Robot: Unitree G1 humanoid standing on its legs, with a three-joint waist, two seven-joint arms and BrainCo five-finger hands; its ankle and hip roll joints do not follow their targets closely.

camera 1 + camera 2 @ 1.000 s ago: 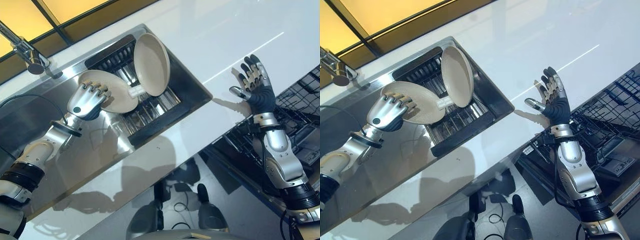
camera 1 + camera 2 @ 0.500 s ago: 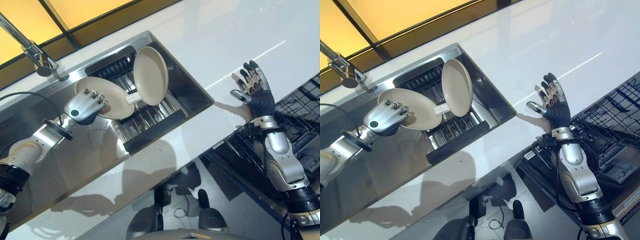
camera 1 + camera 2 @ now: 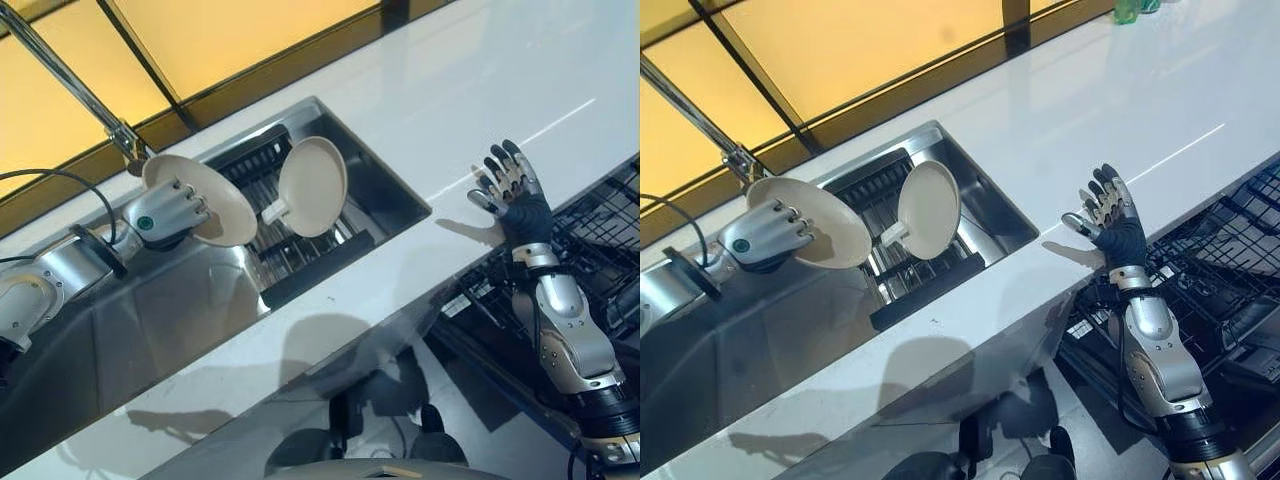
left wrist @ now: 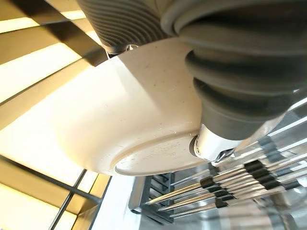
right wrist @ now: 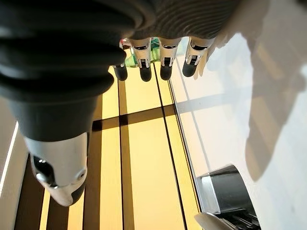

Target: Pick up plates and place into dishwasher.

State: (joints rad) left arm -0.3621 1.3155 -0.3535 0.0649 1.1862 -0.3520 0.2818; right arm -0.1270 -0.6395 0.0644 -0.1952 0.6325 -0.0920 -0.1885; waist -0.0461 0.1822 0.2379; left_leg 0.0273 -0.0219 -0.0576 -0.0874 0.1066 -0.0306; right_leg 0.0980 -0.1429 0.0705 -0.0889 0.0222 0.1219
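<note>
My left hand is shut on the rim of a cream plate, holding it tilted above the steel sink. From the wrist, the same plate fills the space past the thumb. A second cream plate stands on edge in the black rack inside the sink. Over the white counter my right hand is raised, open, fingers spread, holding nothing. The dishwasher's black wire rack lies below the counter edge at the right.
A chrome tap rises behind the sink at the left, close to the lifted plate. A yellow-lit window with dark bars runs along the back. A green object stands at the counter's far edge.
My left hand has lifted its plate up out of the sink rack and away from the standing plate. The camera has tilted up, shifting the whole scene. The right hand stays open.
</note>
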